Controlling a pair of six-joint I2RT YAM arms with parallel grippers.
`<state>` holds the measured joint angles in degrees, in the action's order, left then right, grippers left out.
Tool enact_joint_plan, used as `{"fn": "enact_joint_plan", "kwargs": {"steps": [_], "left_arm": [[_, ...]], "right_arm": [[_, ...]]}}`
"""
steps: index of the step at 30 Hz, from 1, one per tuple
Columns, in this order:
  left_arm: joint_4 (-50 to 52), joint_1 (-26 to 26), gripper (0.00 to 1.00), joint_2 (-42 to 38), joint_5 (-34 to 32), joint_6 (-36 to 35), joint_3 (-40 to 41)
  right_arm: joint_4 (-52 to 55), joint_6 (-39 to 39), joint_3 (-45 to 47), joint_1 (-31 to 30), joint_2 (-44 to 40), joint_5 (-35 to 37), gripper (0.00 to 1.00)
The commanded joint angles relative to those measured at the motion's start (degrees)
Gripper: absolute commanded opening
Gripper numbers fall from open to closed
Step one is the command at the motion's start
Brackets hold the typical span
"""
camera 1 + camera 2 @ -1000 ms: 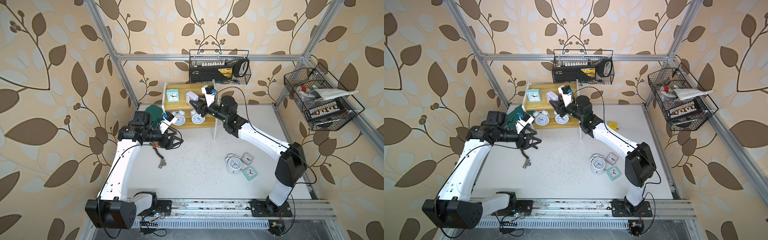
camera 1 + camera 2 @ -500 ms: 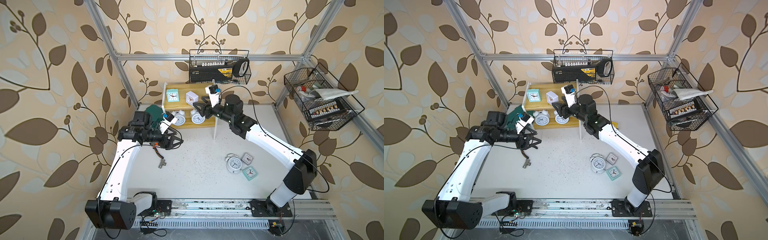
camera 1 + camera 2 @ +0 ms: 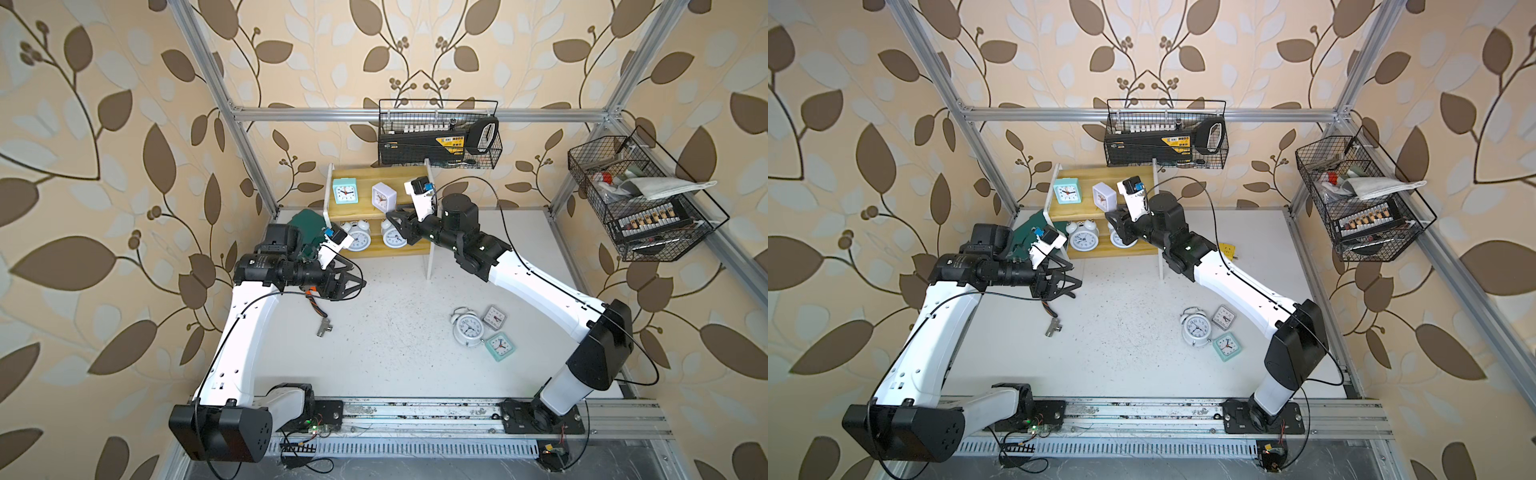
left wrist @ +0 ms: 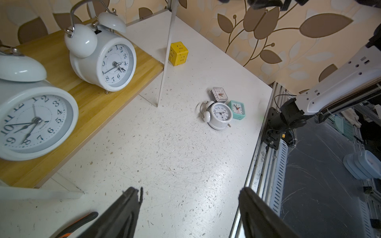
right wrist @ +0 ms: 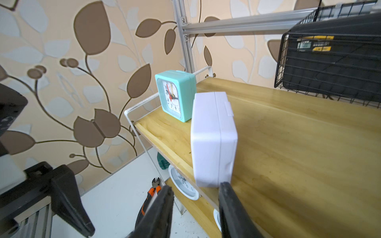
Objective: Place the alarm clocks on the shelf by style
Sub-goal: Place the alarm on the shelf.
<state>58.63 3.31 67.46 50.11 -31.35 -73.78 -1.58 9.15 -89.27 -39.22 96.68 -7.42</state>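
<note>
The near bell clock (image 4: 35, 123) on the lower board of the shelf (image 4: 92, 99) carries black numerals round its white dial, with 1 to 10 clear. A tiny word under its hands seems to read QUARTZ. The second bell clock (image 4: 103, 59) beside it shows the same numerals and a similar tiny word, harder to make out. The third bell clock (image 4: 219, 116), lying on the table (image 4: 175, 164), has numerals too, with 12 legible. The mint clock (image 5: 175, 96) on the upper board shows 10, 9, 8, 6 and 5. The black case (image 5: 329, 61) in the wire basket (image 5: 282, 68) bears yellow and white labels, too blurred to read.
</note>
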Motion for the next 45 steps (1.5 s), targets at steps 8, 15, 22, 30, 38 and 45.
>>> {"fn": "enact_joint_plan", "kwargs": {"steps": [8, 15, 22, 30, 38, 45], "left_arm": [[0.5, -0.7, 0.79, -1.0, 2.0, -0.5, 0.3], [0.7, -0.7, 0.79, -1.1, 2.0, -0.6, 0.3], [0.8, -0.7, 0.79, -1.0, 1.9, -0.7, 0.3], [0.9, -0.7, 0.79, -0.8, 2.1, -0.7, 0.3], [0.9, -0.8, 0.79, -0.7, 2.1, -0.6, 0.3], [0.9, -0.8, 0.79, -0.4, 2.1, -0.8, 0.3]], "right_arm": [[2.3, -0.7, -5.8, -0.1, 5.1, 2.6, 0.37], [4.1, -1.0, -9.5, 0.2, 7.0, 4.1, 0.36], [5.2, -1.2, -12.3, 0.6, 9.1, 4.0, 0.27], [5.9, -1.2, -14.9, 1.2, 11.2, 3.5, 0.21], [8.1, -1.1, -19.5, 1.6, 14.0, 0.7, 0.18], [8.9, -0.8, -21.4, 1.6, 15.3, -1.1, 0.17]]}}
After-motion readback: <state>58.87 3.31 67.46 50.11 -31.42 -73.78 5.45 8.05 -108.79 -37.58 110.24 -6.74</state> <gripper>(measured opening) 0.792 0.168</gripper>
